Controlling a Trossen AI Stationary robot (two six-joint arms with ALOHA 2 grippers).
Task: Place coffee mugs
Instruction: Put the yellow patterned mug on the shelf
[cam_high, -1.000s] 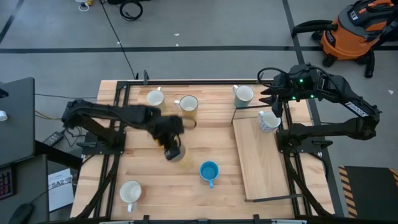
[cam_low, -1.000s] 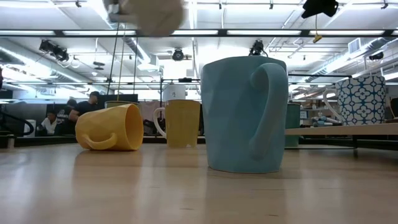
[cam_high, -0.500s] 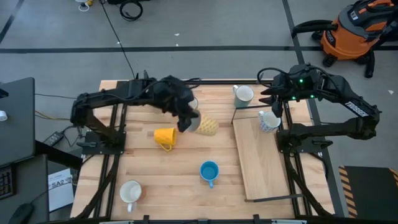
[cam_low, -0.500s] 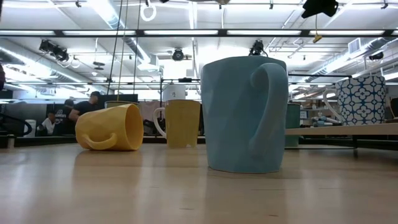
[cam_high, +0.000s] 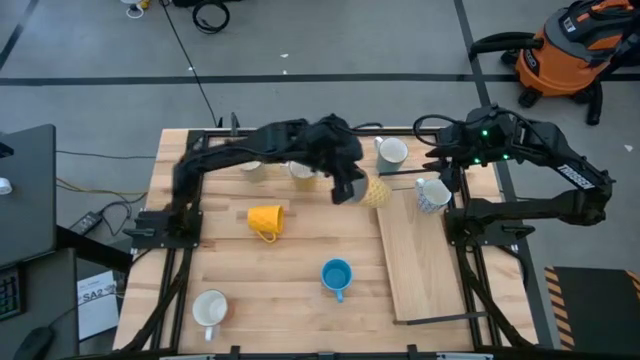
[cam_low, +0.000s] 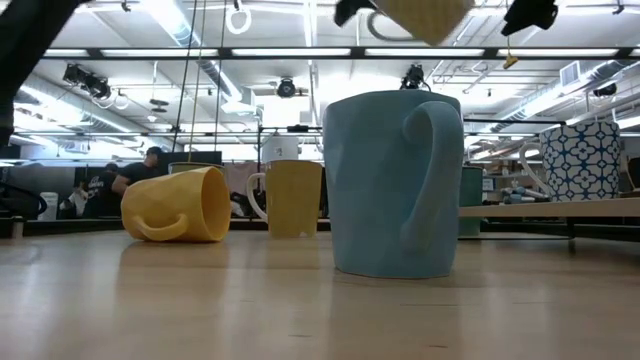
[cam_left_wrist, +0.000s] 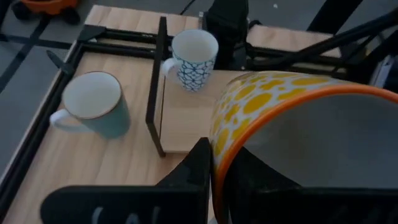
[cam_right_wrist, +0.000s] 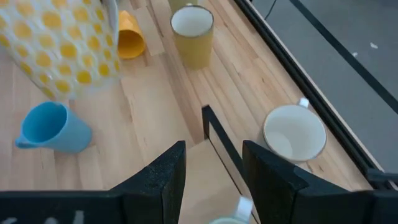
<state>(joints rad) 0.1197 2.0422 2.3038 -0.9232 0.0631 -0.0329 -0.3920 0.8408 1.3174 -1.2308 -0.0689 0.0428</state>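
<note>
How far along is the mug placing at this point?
One patterned mug stands on the raised board. The left gripper carries a yellow-dotted mug at the board's edge; the right gripper hangs open over the board. The tipped yellow mug, blue mug and others still wait.

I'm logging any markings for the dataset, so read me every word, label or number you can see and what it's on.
"SA": on the white paper on the floor left of the table; the rest is too small to read.
Orange vacuum: any branding is too small to read.
Yellow-dotted mug held in the left gripper, and the blue-patterned mug: pattern only, no words.
</note>
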